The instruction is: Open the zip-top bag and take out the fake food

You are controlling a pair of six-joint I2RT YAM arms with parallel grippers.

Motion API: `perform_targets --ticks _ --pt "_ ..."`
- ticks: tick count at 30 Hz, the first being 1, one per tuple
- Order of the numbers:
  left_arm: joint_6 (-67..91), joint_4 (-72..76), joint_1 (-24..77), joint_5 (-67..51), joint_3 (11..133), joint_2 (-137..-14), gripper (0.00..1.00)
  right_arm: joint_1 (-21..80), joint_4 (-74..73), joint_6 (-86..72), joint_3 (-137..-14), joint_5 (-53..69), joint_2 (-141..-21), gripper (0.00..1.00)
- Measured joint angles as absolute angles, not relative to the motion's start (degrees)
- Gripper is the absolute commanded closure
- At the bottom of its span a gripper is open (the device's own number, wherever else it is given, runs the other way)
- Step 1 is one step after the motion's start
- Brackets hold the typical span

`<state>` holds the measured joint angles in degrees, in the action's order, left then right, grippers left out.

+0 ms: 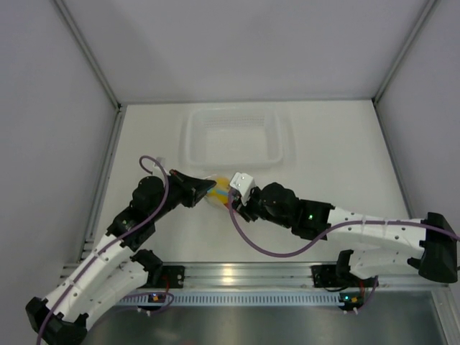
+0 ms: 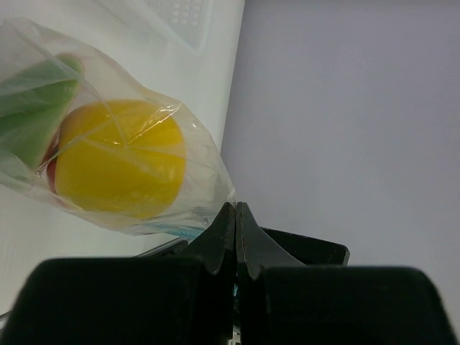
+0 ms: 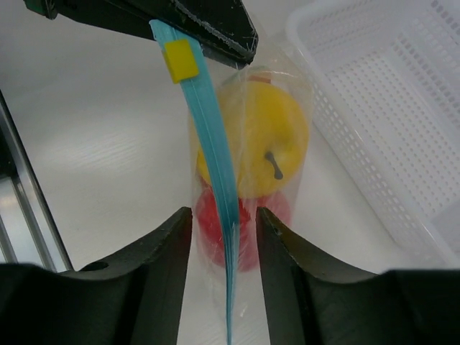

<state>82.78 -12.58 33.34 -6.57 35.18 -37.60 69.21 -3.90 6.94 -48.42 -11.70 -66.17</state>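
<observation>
Item: zip-top bag (image 3: pixel 237 115), clear film, hanging above the table (image 1: pixel 338 158) just in front of the tray (image 3: pixel 402 86), which is white and perforated; the bag holds a yellow fruit (image 3: pixel 269 133) above a red fruit (image 3: pixel 248 233), zipper strip (image 3: pixel 215 165) teal and sealed. Left gripper (image 2: pixel 236 223): jaws pressed together on the bag's zipper end. Right gripper (image 3: pixel 224 237): jaws partly apart, straddling the lower strip, with a gap showing on either side of it.

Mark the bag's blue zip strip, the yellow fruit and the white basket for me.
blue zip strip (image 3: pixel 218 172), right wrist view, middle of the strip's length.
yellow fruit (image 3: pixel 277 126), right wrist view, its skin just above the stem.
white basket (image 3: pixel 402 100), right wrist view, a bare perforated part.
</observation>
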Motion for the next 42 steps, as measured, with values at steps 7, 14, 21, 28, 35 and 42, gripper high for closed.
perform_targets --ticks 7,14,21,28,35,42 --pt "83.1 -12.8 33.4 -6.6 36.5 -36.9 1.0 69.2 -0.5 7.3 -48.4 -12.8 -67.2 1.0" --pt "81.9 -13.3 33.5 -6.8 37.4 -36.5 1.0 69.1 -0.4 7.8 -48.4 -12.6 -65.9 1.0" --pt "74.0 -13.3 33.6 -6.6 41.8 -37.1 0.22 69.1 -4.2 7.7 -48.5 -10.5 -59.8 1.0" --pt "60.9 -13.4 33.6 -5.0 47.7 -40.0 0.02 69.1 -13.7 6.3 -49.5 -8.0 -56.1 1.0" --pt "38.8 -5.5 33.6 -18.0 49.1 -40.0 0.02 69.1 -25.1 4.4 -53.3 -0.4 -50.6 1.0" --pt "26.1 9.8 33.8 -40.2 40.1 -34.5 0.06 69.1 -32.5 3.9 -58.4 6.1 -48.4 1.0"
